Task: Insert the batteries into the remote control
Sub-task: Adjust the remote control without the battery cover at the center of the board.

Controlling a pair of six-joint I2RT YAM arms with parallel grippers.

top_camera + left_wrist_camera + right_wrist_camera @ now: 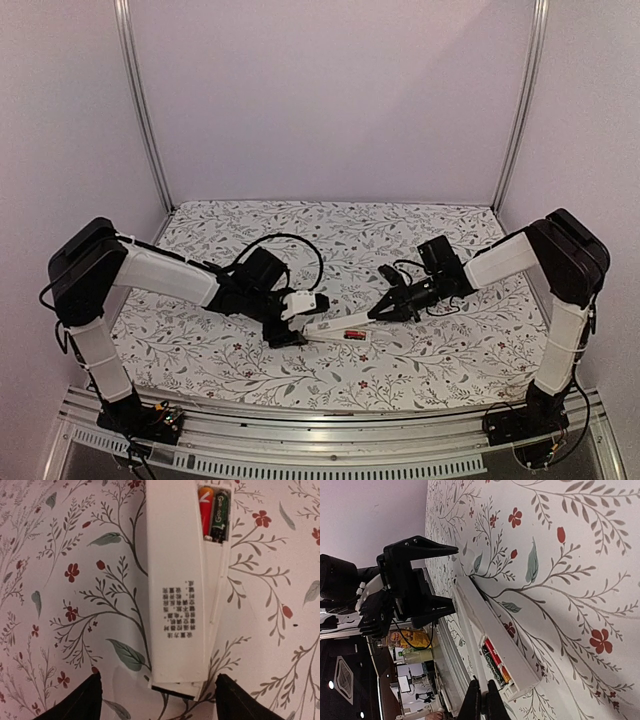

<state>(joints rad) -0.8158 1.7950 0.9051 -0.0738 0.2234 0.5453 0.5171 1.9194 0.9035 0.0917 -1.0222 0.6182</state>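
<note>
Batteries point(214, 512) sat in the remote point(175, 595), its end flanked by the open, empty left gripper point(157, 700); the right gripper point(482, 701), shut on the end of the remote's cover, hung beside them.

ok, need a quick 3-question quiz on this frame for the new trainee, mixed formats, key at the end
1. True or false: two batteries lie in the open compartment of the remote control.
2. The left gripper is: A) shut on the remote control; B) open, one finger on each side of the remote control's end; C) holding a battery.
3. Fill in: the right gripper, near the battery end of the remote control, has its jaws ____.
Key: 1 true; 2 B; 3 shut.
</note>
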